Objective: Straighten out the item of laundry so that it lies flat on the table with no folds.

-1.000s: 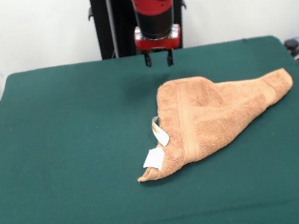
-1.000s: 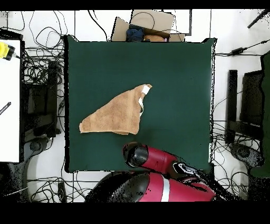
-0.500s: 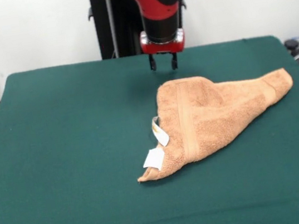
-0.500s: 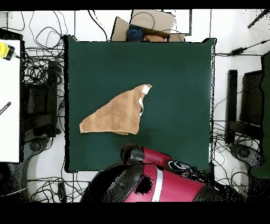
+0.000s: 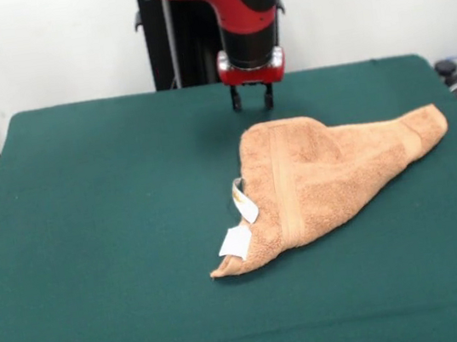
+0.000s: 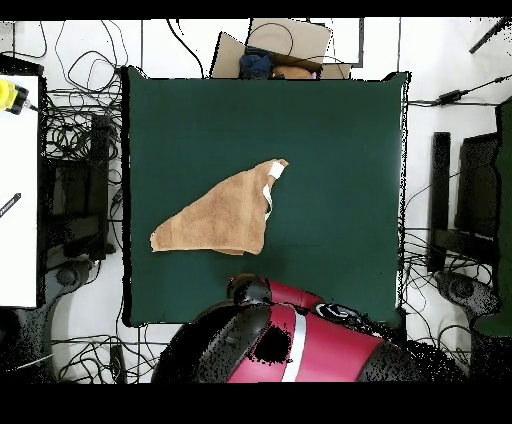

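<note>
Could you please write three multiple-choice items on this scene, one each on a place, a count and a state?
1. In the front view, where is the gripper relative to the towel?
A. Above the table just past the towel's far edge
B. Over the towel's near tip
C. Beyond the table's left edge

2. How many white tags show at the towel's edge?
A. None
B. Two
C. Five

3. How does the towel lie on the table?
A. Fully flat
B. Folded into a rough triangle
C. Rolled into a tube

Answers:
1. A, its tips hang over the green cloth behind the towel.
2. B, two white tags sit near the near tip.
3. B, both views show a folded triangular outline.
</note>
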`<control>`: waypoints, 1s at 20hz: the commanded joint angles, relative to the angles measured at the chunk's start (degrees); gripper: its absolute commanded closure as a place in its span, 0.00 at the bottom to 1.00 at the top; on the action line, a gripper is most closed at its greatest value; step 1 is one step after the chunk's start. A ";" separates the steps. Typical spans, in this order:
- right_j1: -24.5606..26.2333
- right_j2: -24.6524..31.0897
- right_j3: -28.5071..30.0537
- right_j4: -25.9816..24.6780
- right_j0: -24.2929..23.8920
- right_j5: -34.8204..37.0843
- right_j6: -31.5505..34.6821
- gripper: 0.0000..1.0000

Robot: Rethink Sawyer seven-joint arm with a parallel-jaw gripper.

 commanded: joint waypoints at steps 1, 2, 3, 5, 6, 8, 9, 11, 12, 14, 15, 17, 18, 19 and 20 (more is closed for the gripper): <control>3.04 1.80 -2.64 2.60 0.43 -6.17 13.76 0.00; 3.21 1.82 -2.85 2.28 0.37 -6.88 13.64 0.00; 3.50 1.81 -3.24 1.99 0.43 -7.70 13.53 0.00; 3.69 1.72 -3.67 1.07 0.54 -9.76 13.24 0.00; 3.60 1.73 -3.58 0.72 0.58 -10.55 13.20 0.00; 3.39 1.75 -3.55 0.05 0.62 -12.00 13.02 0.00; 3.54 1.85 -3.61 -0.31 0.72 -13.10 13.01 0.00; 3.43 1.82 -3.72 -0.55 0.95 -14.02 12.91 0.00; 3.10 1.73 -3.70 -0.50 1.06 -14.03 12.88 0.00; 2.03 1.54 -3.71 -0.25 1.40 -13.64 12.58 0.00; 1.47 1.50 -3.61 -0.23 1.53 -13.54 12.41 0.00; 0.85 1.32 -3.49 -0.08 1.86 -13.59 12.11 0.00; 0.72 1.23 -3.36 -0.01 2.09 -13.92 12.15 0.00; 0.50 1.07 -3.45 -0.02 2.36 -14.20 12.05 0.00; 0.29 1.06 -3.51 -0.04 2.49 -14.49 12.00 0.00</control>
